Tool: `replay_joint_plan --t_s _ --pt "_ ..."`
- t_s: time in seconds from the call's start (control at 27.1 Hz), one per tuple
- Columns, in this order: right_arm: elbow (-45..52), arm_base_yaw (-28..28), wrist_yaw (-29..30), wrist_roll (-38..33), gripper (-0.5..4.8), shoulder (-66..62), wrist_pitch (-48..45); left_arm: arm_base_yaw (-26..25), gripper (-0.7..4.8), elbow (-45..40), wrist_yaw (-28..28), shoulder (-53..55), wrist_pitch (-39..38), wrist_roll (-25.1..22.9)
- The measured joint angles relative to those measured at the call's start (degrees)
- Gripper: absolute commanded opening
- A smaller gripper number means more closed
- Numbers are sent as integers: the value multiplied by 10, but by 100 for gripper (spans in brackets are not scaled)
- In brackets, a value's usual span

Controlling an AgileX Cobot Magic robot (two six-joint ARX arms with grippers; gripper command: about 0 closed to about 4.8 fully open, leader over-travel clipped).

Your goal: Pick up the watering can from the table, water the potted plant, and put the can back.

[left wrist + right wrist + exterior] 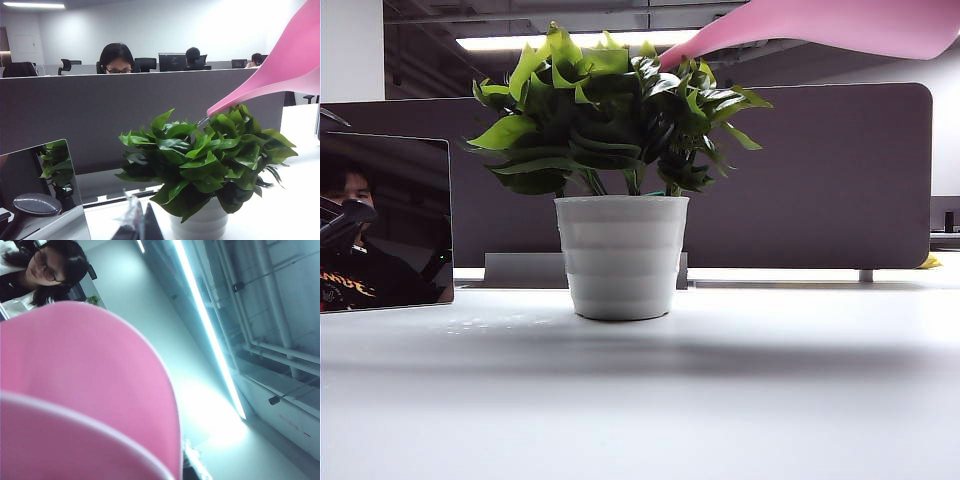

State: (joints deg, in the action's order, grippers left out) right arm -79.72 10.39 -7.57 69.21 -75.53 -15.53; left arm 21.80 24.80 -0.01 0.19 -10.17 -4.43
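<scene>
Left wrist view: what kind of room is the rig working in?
Most likely an open-plan office. A grey desk partition runs behind the potted plant, people sit at a monitor beyond it, and office chairs line the far side.

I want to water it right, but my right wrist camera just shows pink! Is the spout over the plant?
Observer: Yes. The exterior view shows the watering can with its spout slanting down, tip just above the potted plant's upper leaves. The right gripper carrying it is outside that view.
Operator: Where's my other arm?
Observer: The left gripper is held well above the table, short of the plant, holding nothing that I can see.
</scene>
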Motion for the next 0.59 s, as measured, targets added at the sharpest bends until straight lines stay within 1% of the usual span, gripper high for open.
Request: replay_joint_plan --t_s 0.15,0.18,0.3,0.41,0.55,0.59 --pt "0 0 0 -18 -1 2 1 0 -5 0 0 0 0 0" --pt "0 0 -6 -37 -1 7 14 0 -5 0 0 0 0 0" --pt "1 0 -23 -60 -1 20 41 0 -5 0 0 0 0 0" --pt "0 -10 -25 -94 -1 28 70 0 -5 0 0 0 0 0" --pt "1 -42 -29 -177 -1 30 139 0 -5 -4 0 0 -1 0" --pt "1 -54 -28 -209 -1 33 162 0 -5 -4 0 0 -3 0"
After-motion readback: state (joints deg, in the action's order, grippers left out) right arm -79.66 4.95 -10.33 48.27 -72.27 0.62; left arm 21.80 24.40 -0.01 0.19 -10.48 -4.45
